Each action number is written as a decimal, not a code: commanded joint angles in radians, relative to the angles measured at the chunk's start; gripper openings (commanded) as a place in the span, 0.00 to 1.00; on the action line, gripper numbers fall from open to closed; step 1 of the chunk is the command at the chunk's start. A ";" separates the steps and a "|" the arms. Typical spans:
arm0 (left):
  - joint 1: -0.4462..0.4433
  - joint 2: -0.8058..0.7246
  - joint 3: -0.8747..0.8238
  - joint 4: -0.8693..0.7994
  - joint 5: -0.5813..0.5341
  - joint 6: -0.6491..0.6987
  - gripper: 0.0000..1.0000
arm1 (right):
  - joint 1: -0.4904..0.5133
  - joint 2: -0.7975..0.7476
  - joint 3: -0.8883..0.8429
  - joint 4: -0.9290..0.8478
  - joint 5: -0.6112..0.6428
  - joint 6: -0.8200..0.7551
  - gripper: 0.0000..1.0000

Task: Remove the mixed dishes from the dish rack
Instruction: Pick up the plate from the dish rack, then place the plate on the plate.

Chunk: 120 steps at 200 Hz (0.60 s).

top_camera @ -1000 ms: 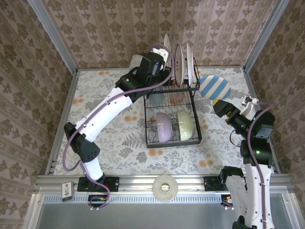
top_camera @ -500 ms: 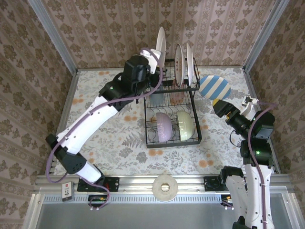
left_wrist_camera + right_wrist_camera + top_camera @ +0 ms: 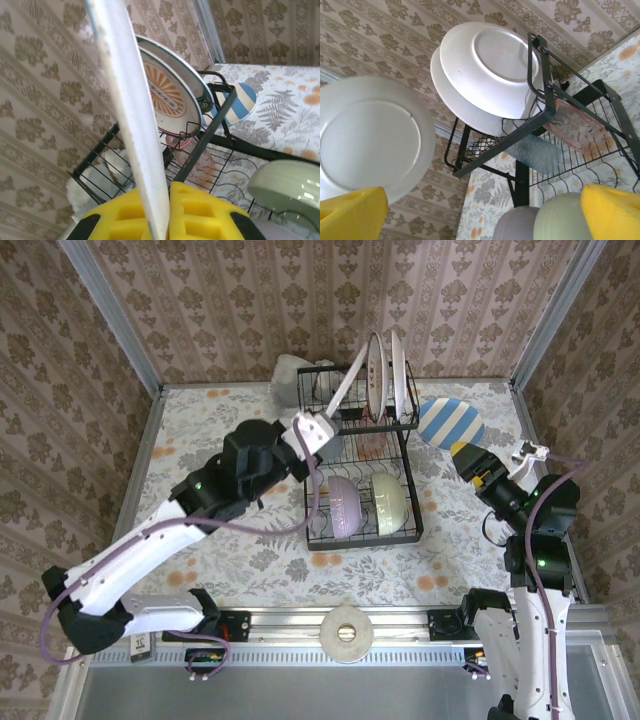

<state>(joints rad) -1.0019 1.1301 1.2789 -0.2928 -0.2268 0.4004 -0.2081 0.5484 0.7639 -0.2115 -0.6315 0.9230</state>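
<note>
I am pinching a stiff, likely breakable plate (image 3: 134,115) by its thin rim in my left end effector (image 3: 164,200), judging it slippery, over the dish rack's (image 3: 220,116) far-left corner.

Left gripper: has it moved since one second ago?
Yes. The left gripper, shut on a plate, has pulled back from the dish rack's far row, toward the table's near edge.

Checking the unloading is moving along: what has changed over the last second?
The left gripper, shut on a white plate, lifted it out of the rack's upper row and pulled it back toward the near left, tilted. The two other upright plates, the bowls and the striped plate stayed put.
</note>
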 commanded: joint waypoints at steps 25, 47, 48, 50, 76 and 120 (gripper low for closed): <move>-0.120 -0.160 -0.207 0.142 -0.115 0.353 0.00 | 0.064 0.046 0.011 0.155 -0.016 0.121 1.00; -0.142 -0.199 -0.288 0.145 -0.137 0.428 0.00 | 0.149 0.069 0.024 0.157 0.032 0.107 1.00; -0.143 -0.201 -0.292 0.145 -0.139 0.432 0.00 | 0.153 0.069 0.025 0.158 0.034 0.106 1.00; -0.144 -0.203 -0.297 0.147 -0.142 0.438 0.00 | 0.162 0.072 0.026 0.157 0.040 0.104 1.00; -0.177 -0.226 -0.397 0.187 -0.172 0.535 0.00 | 0.262 0.106 0.026 0.156 0.070 0.101 1.00; -0.230 -0.249 -0.560 0.370 -0.272 0.716 0.00 | 0.377 0.125 0.035 0.140 0.147 0.109 1.00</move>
<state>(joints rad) -1.2064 0.9092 0.7685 -0.1112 -0.4026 0.9649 0.1188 0.6701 0.7639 -0.0914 -0.5518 1.0218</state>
